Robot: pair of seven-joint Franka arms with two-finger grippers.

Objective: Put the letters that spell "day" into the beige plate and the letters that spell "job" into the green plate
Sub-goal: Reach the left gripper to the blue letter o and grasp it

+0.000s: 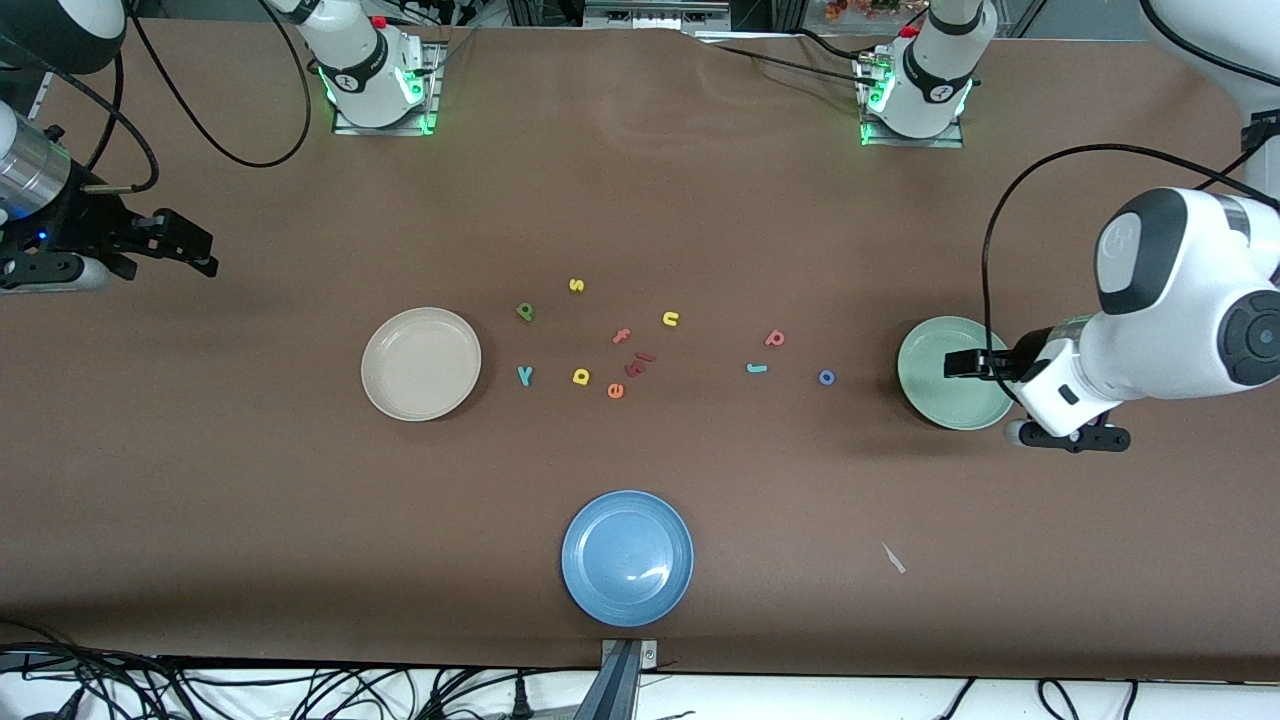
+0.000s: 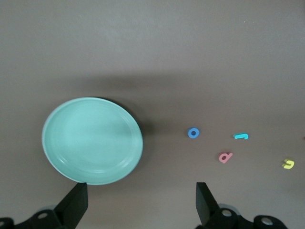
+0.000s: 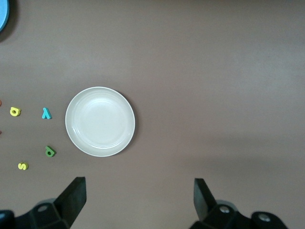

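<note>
You can read only the foam letters lying on the table: yellow "s" (image 1: 576,285), yellow "n" (image 1: 671,319), pink "f" (image 1: 621,336), orange "e" (image 1: 615,391), teal "y" (image 1: 524,375).

Glossy blue plate (image 1: 627,557), matt brown table covering (image 1: 700,200), foam-like letters.

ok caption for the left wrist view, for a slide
Open left gripper over bare table beside the empty green plate; the letters that spell "job" lie loose nearby.
</note>
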